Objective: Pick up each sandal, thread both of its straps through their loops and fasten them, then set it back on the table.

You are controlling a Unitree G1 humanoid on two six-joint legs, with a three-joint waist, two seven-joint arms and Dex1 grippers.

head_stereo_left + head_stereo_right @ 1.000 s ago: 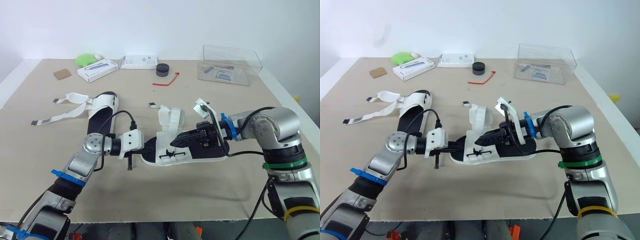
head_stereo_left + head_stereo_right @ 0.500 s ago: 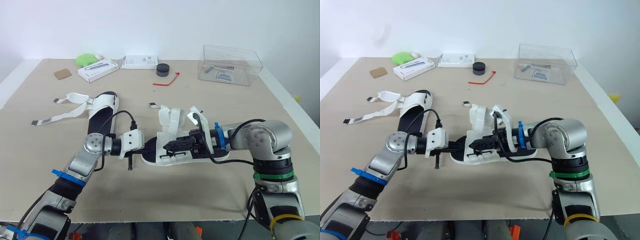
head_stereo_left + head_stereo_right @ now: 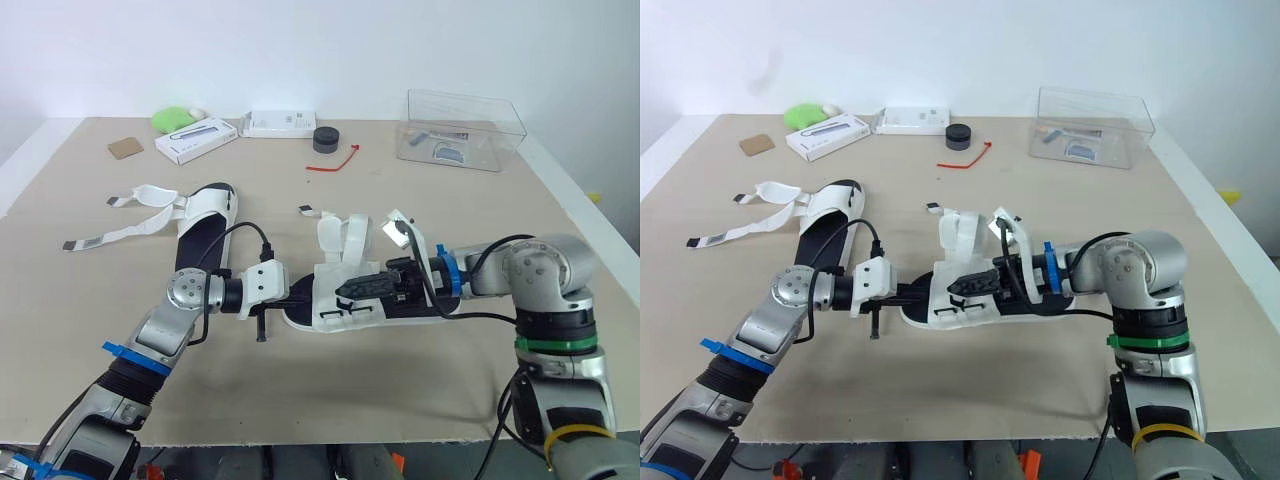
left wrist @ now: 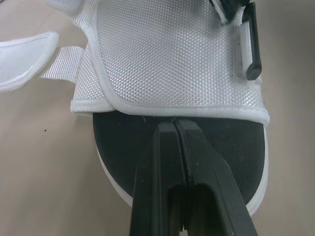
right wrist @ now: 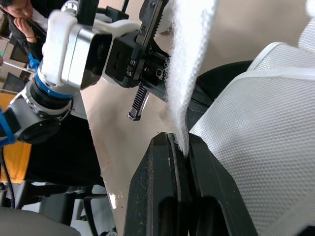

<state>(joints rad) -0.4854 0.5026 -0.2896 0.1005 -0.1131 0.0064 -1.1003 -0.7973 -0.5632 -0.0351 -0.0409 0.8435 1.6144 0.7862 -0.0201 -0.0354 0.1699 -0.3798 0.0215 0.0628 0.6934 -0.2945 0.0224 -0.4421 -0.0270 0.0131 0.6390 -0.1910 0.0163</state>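
A: Jaws?
B: Left gripper (image 3: 283,297) clenched, tips at the sandal (image 3: 330,300) toe, on the table (image 3: 400,200); right gripper (image 3: 348,289) pinching its strap (image 5: 189,73).
A: Change?
B: Right gripper just closed on the strap. Likely tensioning; fastening unfinished.

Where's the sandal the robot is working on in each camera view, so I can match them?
Left eye view: the near sandal lies centre, slightly low.
Right eye view: centre again, a little further left.
Left wrist view: its white mesh upper over the black sole.
Right wrist view: mesh upper beside the strap the right gripper pinches.
Shared landmark: the left gripper at the sandal's left end.
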